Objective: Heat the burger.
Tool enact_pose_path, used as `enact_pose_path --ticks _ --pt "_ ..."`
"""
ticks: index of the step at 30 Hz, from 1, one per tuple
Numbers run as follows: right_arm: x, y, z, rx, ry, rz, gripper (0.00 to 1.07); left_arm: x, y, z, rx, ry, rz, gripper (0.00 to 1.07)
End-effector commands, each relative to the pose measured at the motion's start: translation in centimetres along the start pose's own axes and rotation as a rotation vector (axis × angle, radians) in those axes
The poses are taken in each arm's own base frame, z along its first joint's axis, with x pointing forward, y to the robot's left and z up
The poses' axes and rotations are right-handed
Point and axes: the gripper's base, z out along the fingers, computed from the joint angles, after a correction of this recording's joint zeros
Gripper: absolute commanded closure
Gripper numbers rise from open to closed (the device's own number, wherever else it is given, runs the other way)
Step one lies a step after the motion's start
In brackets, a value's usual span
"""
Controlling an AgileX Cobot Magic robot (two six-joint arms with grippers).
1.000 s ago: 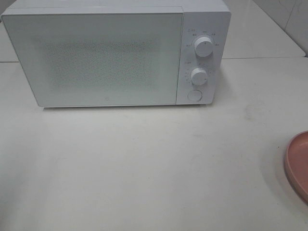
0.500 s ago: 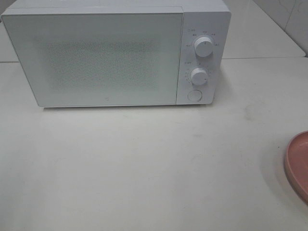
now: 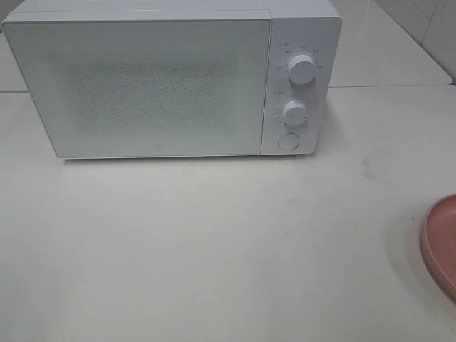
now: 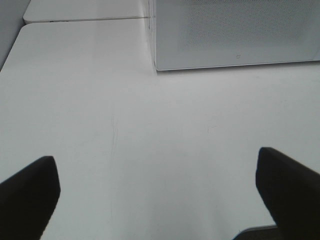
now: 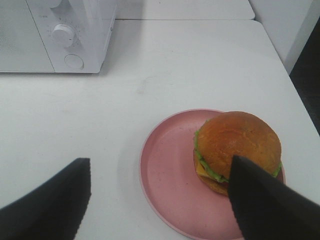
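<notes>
Right tool [image 5: 160, 200], our open one, hangs above the burger [image 5: 237, 147] on the plate [image 5: 170, 170]; left tool [image 4: 157, 190] open too.

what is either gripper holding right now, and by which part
Nothing is held. The left gripper is open over bare table. The right gripper is open above the pink plate, with the burger ungripped.

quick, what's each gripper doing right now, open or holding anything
Left gripper: open, holding nothing, above bare table.
Right gripper: open, holding nothing, above the pink plate beside the burger.
</notes>
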Motion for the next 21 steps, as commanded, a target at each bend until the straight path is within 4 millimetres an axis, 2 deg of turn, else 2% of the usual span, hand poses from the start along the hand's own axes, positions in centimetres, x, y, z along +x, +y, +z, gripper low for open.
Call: enact_pose_path --ticks 1,21 --pt "0.26 0.00 -0.27 0.003 -0.021 -0.007 0.32 0.12 -0.01 -0.27 -0.005 -0.037 -0.005 0.07" --pt "0.26 0.00 -0.27 0.003 -0.021 -0.007 0.32 0.12 -0.01 -0.27 -0.005 -0.037 -0.005 0.07"
